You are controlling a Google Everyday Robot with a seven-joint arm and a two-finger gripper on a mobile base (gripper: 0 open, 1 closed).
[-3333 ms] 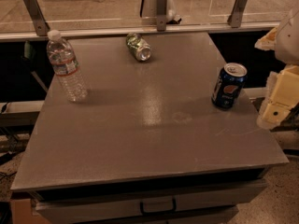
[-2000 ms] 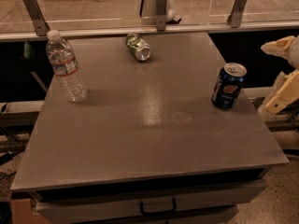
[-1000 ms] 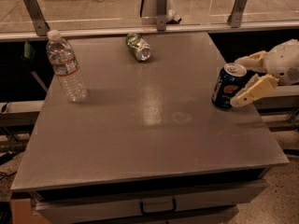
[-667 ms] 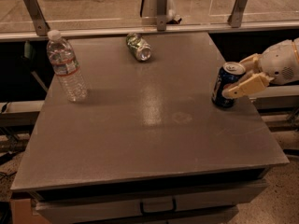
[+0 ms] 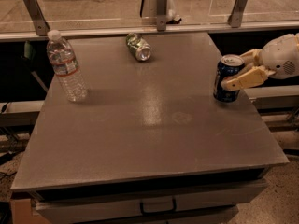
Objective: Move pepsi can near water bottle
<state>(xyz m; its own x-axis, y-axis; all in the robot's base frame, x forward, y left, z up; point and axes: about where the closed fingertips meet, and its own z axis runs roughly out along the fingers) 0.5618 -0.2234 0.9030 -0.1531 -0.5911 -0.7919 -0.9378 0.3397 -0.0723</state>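
The pepsi can point(image 5: 226, 74), dark blue with a silver top, is near the table's right edge. My gripper point(image 5: 239, 70) reaches in from the right, with one cream finger point(image 5: 244, 80) across the can's near side and the other behind its top. The fingers are closed against the can, which is just off the table. The water bottle point(image 5: 66, 67), clear with a white cap and a red-and-white label, stands upright at the far left of the table, well apart from the can.
A green and silver can point(image 5: 138, 46) lies on its side at the back middle. The grey table point(image 5: 149, 139) has a drawer with a handle point(image 5: 157, 206) below its front edge. A rail with metal posts point(image 5: 161, 6) runs behind the table.
My gripper has moved in from the right of the table to the pepsi can, and its fingers have come around the can. The can has risen slightly; the bottle and the green can have stayed in place.
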